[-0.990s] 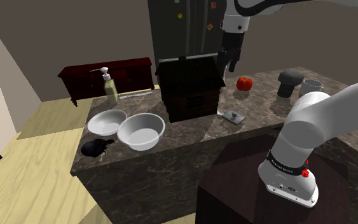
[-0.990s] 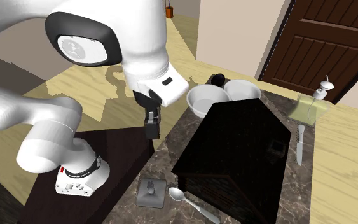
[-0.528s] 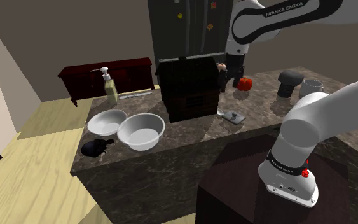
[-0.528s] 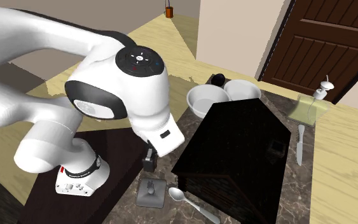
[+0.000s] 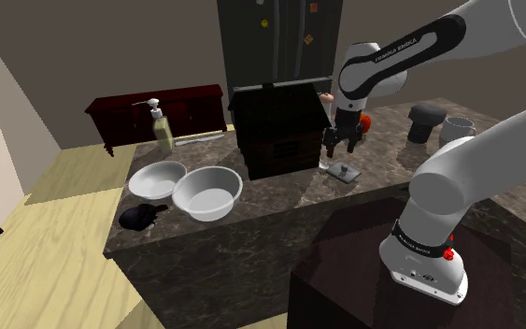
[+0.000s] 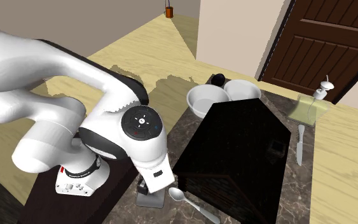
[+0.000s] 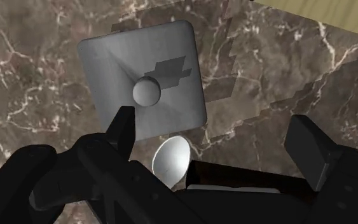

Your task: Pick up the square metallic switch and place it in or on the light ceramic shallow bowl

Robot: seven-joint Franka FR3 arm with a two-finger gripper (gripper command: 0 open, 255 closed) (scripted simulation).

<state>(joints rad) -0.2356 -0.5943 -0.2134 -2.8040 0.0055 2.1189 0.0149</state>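
Observation:
The switch [image 7: 142,76] is a grey square plate with a round knob at its centre, lying flat on the dark marble counter [image 5: 270,210]. In the shoulder view the switch [image 5: 345,172] lies right of the black house-shaped box. My gripper [image 5: 338,142] hangs just above it, pointing down. In the wrist view the gripper [image 7: 215,137] is open, its fingers [image 7: 121,127] wide apart, and the switch lies toward the left finger, whose tip overlaps its near edge. Two light bowls [image 5: 158,178] [image 5: 207,192] sit side by side at the counter's left end; in the second exterior view these bowls [image 6: 206,100] [image 6: 242,91] lie beyond the box.
The tall black house-shaped box [image 5: 279,131] stands between switch and bowls. A spoon [image 6: 177,194] lies close beside the switch. A red tomato [image 5: 363,121], a dark mushroom-shaped object [image 5: 424,121] and a mug [image 5: 457,128] sit at the right; a soap dispenser [image 5: 162,126] stands behind the bowls.
The arm has come down from high above the counter. The gripper now hangs low, just over the switch.

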